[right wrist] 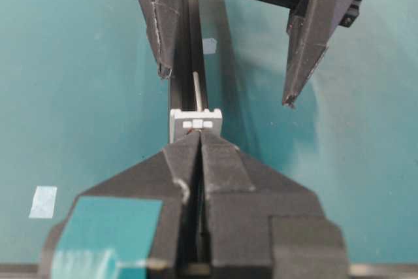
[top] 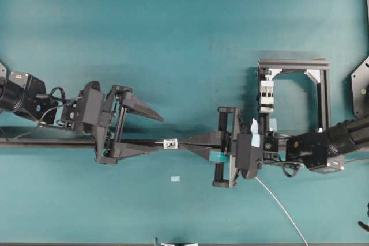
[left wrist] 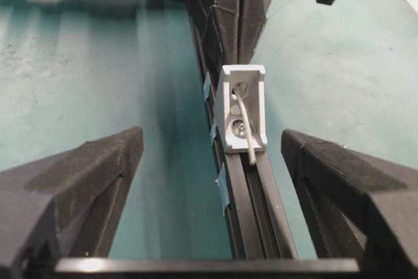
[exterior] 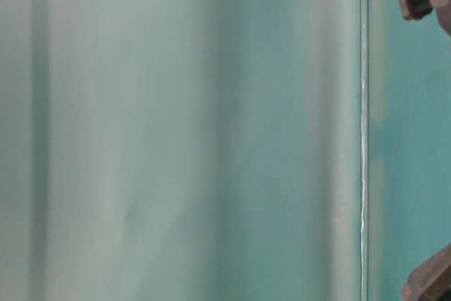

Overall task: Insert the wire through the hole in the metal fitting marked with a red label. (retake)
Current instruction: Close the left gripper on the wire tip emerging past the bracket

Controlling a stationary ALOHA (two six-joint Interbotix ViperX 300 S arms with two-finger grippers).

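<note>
teal table [top: 173, 27], wire [left wrist: 245, 129] through fitting [left wrist: 243, 106].

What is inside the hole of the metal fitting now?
The wire passes through the hole of the metal fitting and its end lies on the black rail. Behind the fitting, the shut right pincer covers the wire.

No lettering, number, brand mark or sign can be read in any of the views. The small silvery-white metal fitting [left wrist: 243, 108] on the black slotted rail [left wrist: 251, 207] shows bare metal faces only, the pale tape scrap [right wrist: 43, 202] on the teal counter [top: 173, 33] is blank, and the teal patch [right wrist: 108, 227] stuck on the right gripper's black housing carries no print.
</note>
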